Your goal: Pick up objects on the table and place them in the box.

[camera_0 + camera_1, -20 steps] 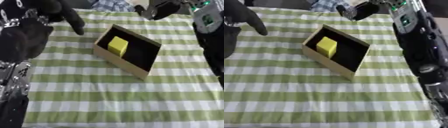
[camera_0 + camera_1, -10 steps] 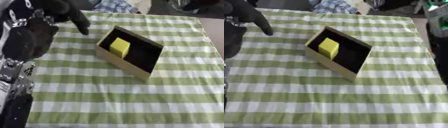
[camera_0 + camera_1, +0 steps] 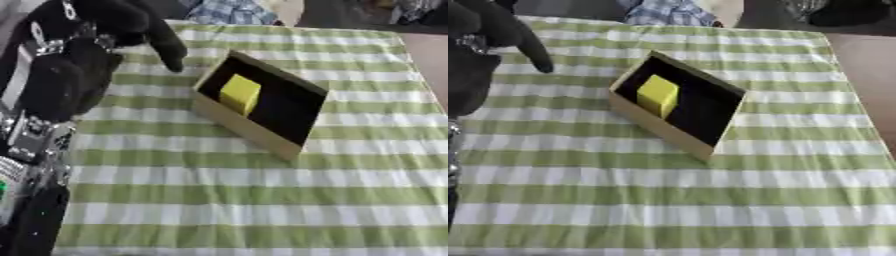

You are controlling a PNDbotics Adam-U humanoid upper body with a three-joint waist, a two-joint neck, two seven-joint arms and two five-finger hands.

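The counter (image 3: 262, 200) is lying under a green-and-white striped cloth, bare of loose objects as far as these views are showing. The left arm is filling the left side of the left eye view, and its robot hand (image 3: 131, 22) is hanging above the cloth's far left part, holding nothing; one dark finger is pointing down toward the cloth just left of the box, but how the rest of the fingers are set cannot be told. The right robot hand is not showing in either view.

The box (image 3: 677, 104) is sitting askew near the middle, shallow, tan-walled and dark inside. The yellow block (image 3: 658, 95) is resting inside it, toward its left end, so the placing is looking done for this piece.

The block is appearing small, light and rigid with flat faces; pinching two opposite sides would likely be holding it well, with little risk of crushing.
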